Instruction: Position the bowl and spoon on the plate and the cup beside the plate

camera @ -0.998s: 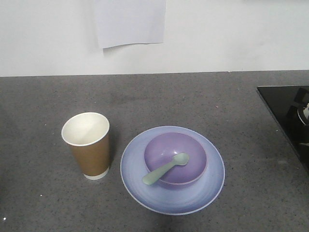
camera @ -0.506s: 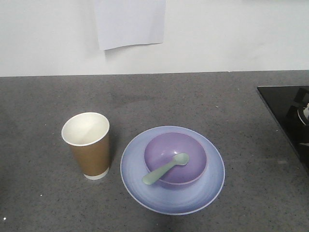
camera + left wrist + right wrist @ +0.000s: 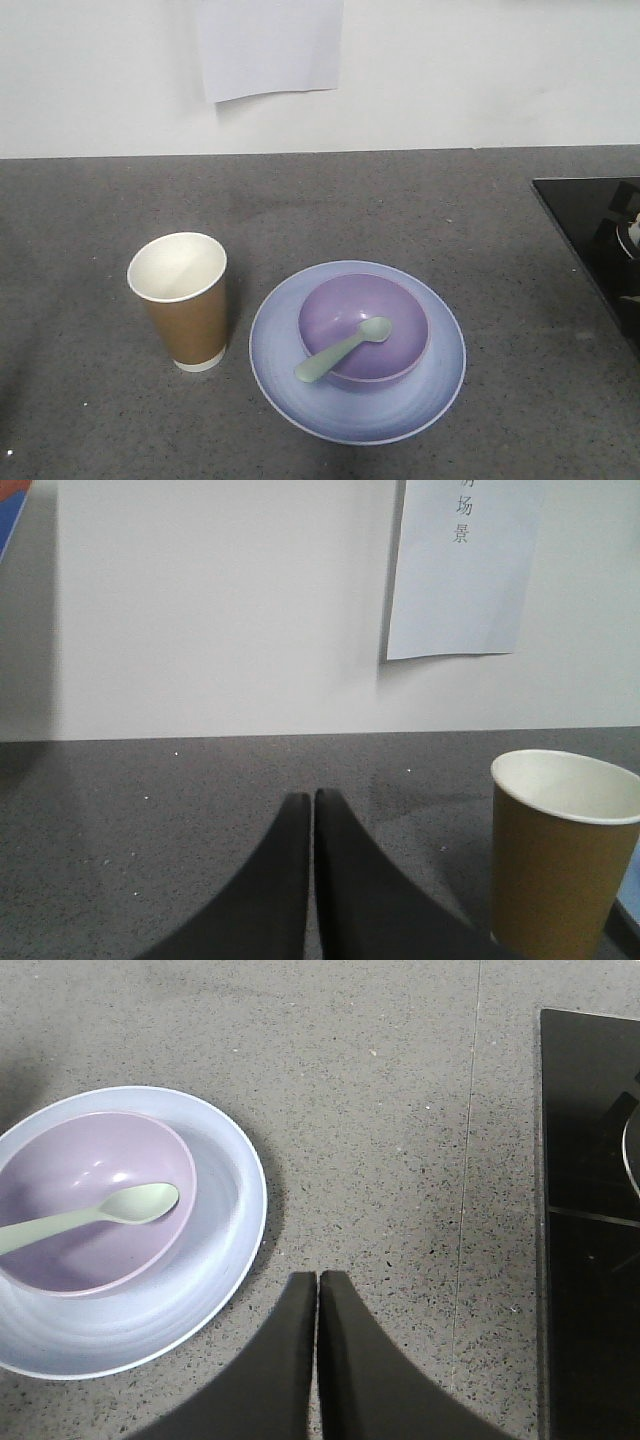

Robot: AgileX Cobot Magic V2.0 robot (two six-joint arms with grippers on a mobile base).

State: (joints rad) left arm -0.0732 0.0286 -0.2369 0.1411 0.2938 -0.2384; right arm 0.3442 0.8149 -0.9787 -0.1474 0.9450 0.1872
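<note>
Front view: grey speckled counter (image 3: 100, 420), white wall, paper sheet (image 3: 268, 45); cup (image 3: 183, 300) upright just left of plate (image 3: 440, 380); bowl (image 3: 400, 350) on plate, spoon (image 3: 342, 351) inside.
Left wrist: left gripper (image 3: 313, 805) closed, empty, near cup.
Right wrist: right gripper (image 3: 318, 1285) closed, empty; black hob (image 3: 590, 1210) at right.
</note>
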